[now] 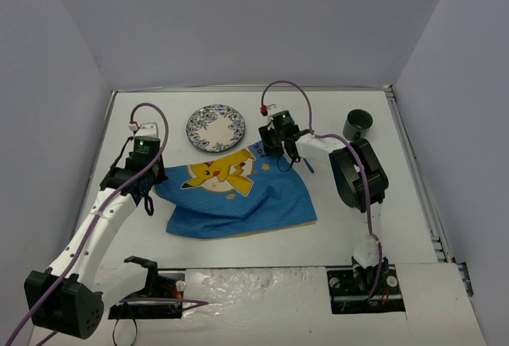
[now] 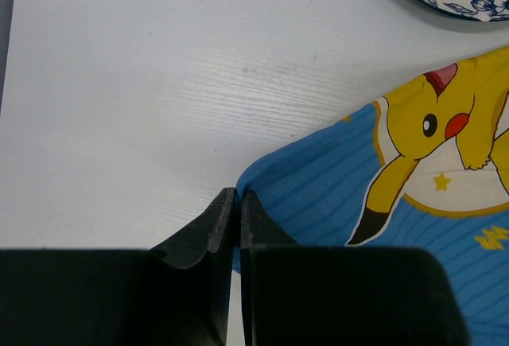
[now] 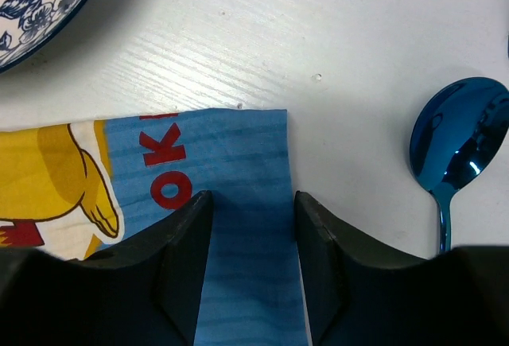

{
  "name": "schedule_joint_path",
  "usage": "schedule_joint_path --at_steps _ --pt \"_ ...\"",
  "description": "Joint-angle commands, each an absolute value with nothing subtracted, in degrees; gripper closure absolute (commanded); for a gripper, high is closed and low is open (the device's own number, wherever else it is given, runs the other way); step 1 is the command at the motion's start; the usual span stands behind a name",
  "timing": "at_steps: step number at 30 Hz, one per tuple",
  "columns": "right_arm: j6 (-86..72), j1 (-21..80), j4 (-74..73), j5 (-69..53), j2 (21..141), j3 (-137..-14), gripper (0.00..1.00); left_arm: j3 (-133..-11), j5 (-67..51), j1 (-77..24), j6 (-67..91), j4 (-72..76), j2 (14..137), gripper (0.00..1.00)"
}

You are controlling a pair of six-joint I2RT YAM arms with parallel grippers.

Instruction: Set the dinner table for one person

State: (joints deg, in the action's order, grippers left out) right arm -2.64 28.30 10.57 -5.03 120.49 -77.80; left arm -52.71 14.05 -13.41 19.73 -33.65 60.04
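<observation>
Dinner table (image 1: 318, 107): the white tabletop lies across the whole space in front of my two bases, reaching back to the grey walls. Everything named below rests on it.
Placemat (image 1: 254, 199): a blue cloth, rumpled and skewed, lies near the middle of the table between my two arms. Its far right corner lies flat and its left corner is drawn toward my left wrist.
Yellow figure (image 1: 221, 173): a cartoon printed on the far left part of the cloth, with red letters beside it near the far right corner.
Left gripper (image 2: 238, 195): clenched, my fingers pressed together with only a hairline between them. The placemat's left corner runs up into their tips, so I am pinching the cloth there.
Right gripper (image 3: 253, 196): released, my two fingers (image 3: 187, 242) standing apart, low over the placemat's far right corner. The cloth shows in the gap between them and is not pinched.
Plate (image 1: 215, 127): white with a blue flower pattern, on bare table just beyond the placemat's far edge, between my two wrists.
Spoon (image 3: 457, 143): shiny blue, bowl up, on bare table just to the right of my right fingers and apart from the cloth.
Cup (image 1: 357, 124): dark, upright, near the table's far right corner, well apart from the placemat.
</observation>
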Motion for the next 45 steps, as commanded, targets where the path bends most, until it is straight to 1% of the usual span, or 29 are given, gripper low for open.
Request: schedule_joint_path --at_steps 1,3,5,7,8,14,25,30,31,34,38,45 --pt "-2.9 27.9 6.4 -8.0 122.1 -76.2 0.66 -54.1 16.2 -12.9 19.2 -32.6 58.1 1.0" --pt "-2.8 27.9 6.3 -8.2 121.2 -75.5 0.76 -54.1 16.2 -12.9 19.4 -32.9 57.8 1.0" --pt "-2.7 28.0 6.4 -8.1 120.2 -74.7 0.89 -54.1 16.1 -12.8 19.4 -33.1 57.5 1.0" --pt "-2.7 28.1 6.5 -8.2 118.1 -73.6 0.98 -54.3 16.2 -12.8 19.5 -33.4 56.9 1.0" --pt "-2.6 28.1 6.5 -8.1 117.4 -73.3 1.0 -54.5 16.4 -12.7 19.5 -33.5 56.6 1.0" --pt "-3.0 28.3 6.8 -5.5 107.5 -69.8 1.0 -58.0 17.2 -11.5 19.1 -35.0 53.8 1.0" --pt "-3.7 28.9 6.7 -1.6 78.1 -64.0 1.0 -70.4 19.4 -10.8 10.5 -34.9 45.4 1.0" --pt "-2.6 29.3 6.5 -4.3 67.6 -64.1 1.0 -74.0 18.7 -10.8 6.0 -32.5 41.0 1.0" --pt "-2.4 29.3 6.5 -4.9 67.4 -64.1 1.0 -74.0 18.6 -10.8 5.9 -32.3 41.0 1.0" --pt "-1.8 29.5 6.2 -7.3 61.3 -63.7 1.0 -75.5 18.0 -10.8 4.4 -32.3 37.8 1.0" --pt "-1.7 29.9 6.0 -11.5 55.5 -62.6 1.0 -76.5 17.9 -10.8 3.7 -33.5 32.8 1.0" --pt "-2.4 31.1 4.2 -19.2 48.6 -60.8 1.0 -76.1 15.9 -10.9 2.8 -36.8 25.0 1.0"
